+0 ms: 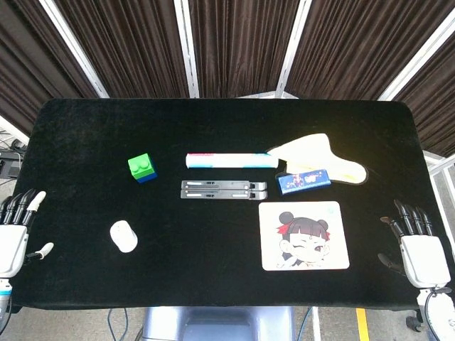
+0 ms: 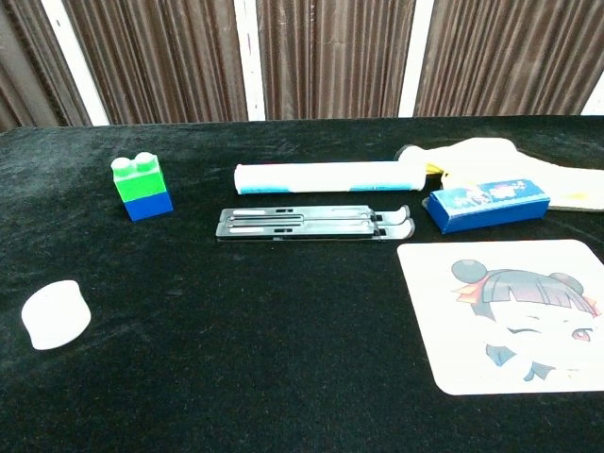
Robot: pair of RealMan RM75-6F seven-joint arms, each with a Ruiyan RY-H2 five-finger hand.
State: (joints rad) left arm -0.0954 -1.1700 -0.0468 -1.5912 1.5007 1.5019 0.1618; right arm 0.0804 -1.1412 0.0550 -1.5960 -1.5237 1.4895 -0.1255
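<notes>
Robot hands (image 1: 14,234) show only from the head.

Mid-table (image 1: 85,135): green-and-blue block (image 1: 143,168), white tube (image 1: 231,160) lying just behind a flat black stand (image 1: 223,190). Further right, blue box (image 1: 304,180) resting against a cream cloth (image 1: 320,155).

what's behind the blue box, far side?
A cream cloth lies right behind the blue box, its near edge touching or slipping under the box; the chest view cannot settle which. A yellow bit peeks from under the cloth.
</notes>
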